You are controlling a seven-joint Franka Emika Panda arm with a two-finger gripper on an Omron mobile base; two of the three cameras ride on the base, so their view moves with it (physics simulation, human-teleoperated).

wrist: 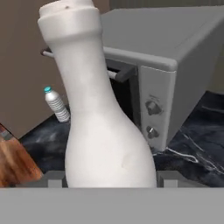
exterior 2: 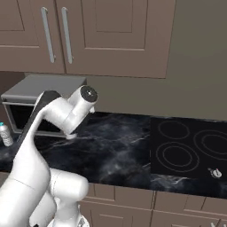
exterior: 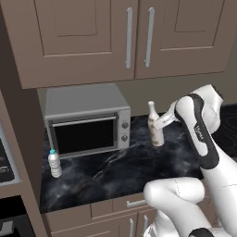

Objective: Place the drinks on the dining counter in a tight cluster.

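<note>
A slim white narrow-necked bottle stands between the pads of my gripper, to the right of a toaster oven. The two fingertips sit on either side of the bottle's wide lower body, and the gripper is open around it. In the hand view the bottle leans slightly. A small clear water bottle with a blue cap stands upright near the counter's left end, in front of the oven. The dining counter is out of view.
The grey toaster oven sits at the back of a narrow black marble counter with brown cabinets below and above. A black cooktop lies to the right. A tall cabinet wall borders the left end.
</note>
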